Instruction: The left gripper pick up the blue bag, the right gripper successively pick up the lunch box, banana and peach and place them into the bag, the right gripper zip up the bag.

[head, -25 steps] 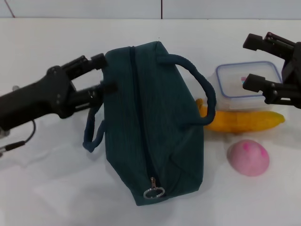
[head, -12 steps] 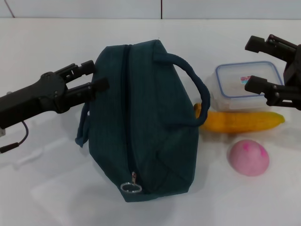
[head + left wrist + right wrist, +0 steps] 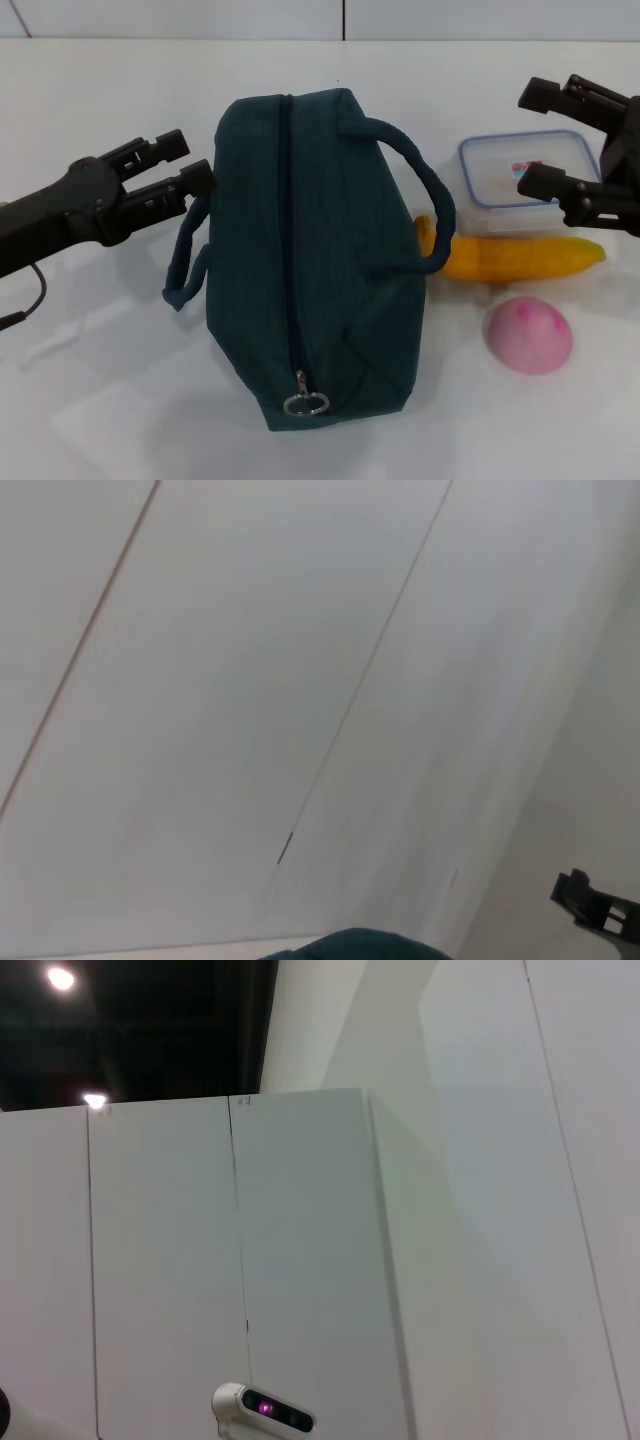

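The dark blue bag [image 3: 310,270] lies on the white table with its zip shut and the pull ring [image 3: 305,403] at the near end. My left gripper [image 3: 190,165] is open and empty just left of the bag, above its left handle [image 3: 185,262]. A sliver of the bag shows in the left wrist view [image 3: 350,946]. My right gripper [image 3: 530,138] is open and hovers over the clear, blue-rimmed lunch box [image 3: 500,195]. The yellow banana [image 3: 520,258] lies in front of the box, and the pink peach [image 3: 528,334] sits nearer still.
The bag's right handle [image 3: 418,195] arches over the banana's left end. The white table [image 3: 100,400] runs back to a wall. The right wrist view shows wall panels, a dark ceiling with lights and a small white device [image 3: 262,1408].
My left gripper has drawn back to the left, away from the bag's edge. The bag swung left, then settled back to the right. The right gripper has hardly moved.
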You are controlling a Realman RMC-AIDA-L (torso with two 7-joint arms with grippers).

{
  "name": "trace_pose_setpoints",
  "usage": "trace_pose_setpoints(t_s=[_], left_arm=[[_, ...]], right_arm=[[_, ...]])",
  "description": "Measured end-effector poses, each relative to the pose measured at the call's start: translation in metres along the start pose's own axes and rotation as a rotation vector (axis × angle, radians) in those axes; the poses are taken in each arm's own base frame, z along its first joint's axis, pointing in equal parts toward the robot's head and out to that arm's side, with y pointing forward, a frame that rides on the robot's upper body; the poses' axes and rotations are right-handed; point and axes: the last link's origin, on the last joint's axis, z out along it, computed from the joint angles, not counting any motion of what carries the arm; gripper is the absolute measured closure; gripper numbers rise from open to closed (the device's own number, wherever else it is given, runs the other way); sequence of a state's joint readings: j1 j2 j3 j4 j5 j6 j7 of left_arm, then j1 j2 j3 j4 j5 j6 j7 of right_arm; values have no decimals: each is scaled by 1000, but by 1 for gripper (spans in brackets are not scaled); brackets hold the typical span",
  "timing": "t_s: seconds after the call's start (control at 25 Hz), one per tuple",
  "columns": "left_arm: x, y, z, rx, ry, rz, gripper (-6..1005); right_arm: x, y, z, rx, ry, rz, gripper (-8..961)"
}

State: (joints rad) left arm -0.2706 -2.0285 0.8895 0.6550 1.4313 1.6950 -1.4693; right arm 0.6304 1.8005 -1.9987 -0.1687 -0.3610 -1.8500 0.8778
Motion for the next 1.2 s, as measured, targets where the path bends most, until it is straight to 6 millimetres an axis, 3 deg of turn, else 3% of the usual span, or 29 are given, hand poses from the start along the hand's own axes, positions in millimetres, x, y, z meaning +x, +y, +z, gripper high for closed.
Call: trace_pose_setpoints(t_s=[0.28,0.64,0.96,1.2], left_arm=[[-2,-1,-1,16,2,-8,168],[-5,-3,27,-35,-111,-115,168],[-4,-9,36,-4,-124,-150,167],[-9,-6,42,-20,-127,-57,321]], right_arm=[[0,0,1,0,-5,1,71],[2,1,4,-3,-14,7,72],[7,5,3,14,-17,18,73],[20,7,-8,116,-10,38,74]])
